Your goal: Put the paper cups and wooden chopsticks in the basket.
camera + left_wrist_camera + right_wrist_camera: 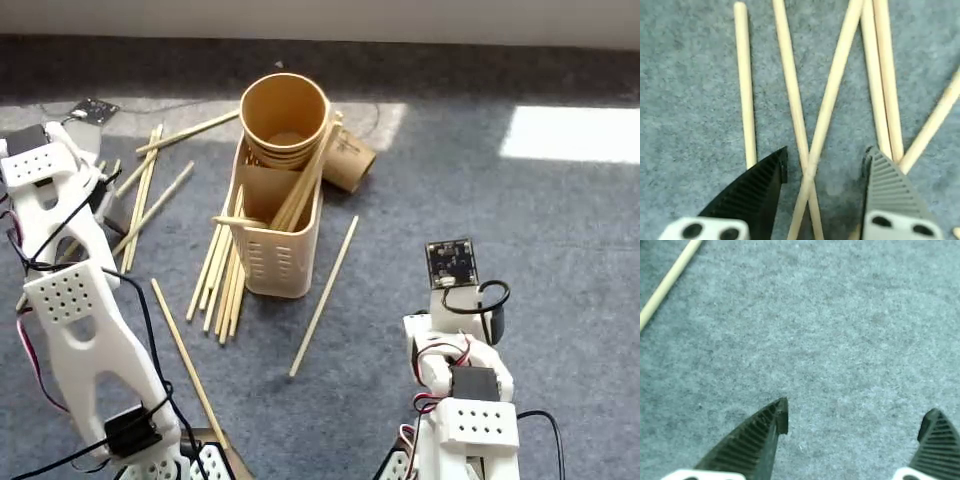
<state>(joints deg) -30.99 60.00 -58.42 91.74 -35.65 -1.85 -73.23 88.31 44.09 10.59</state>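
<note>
High view, basket (275,255) upright, chopsticks (305,185) leaning inside

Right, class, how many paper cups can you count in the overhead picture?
2 plainly: an upright cup in the basket, its rims suggesting more nested beneath; a tipped cup lying just right of the basket's far end.

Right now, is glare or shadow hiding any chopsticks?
High view: the right sunlit patch falls on bare carpet, the left one across some chopsticks. Left wrist view: even light, crossed chopsticks plain between the open left pincer. Right wrist view: even light, no glare.
</note>
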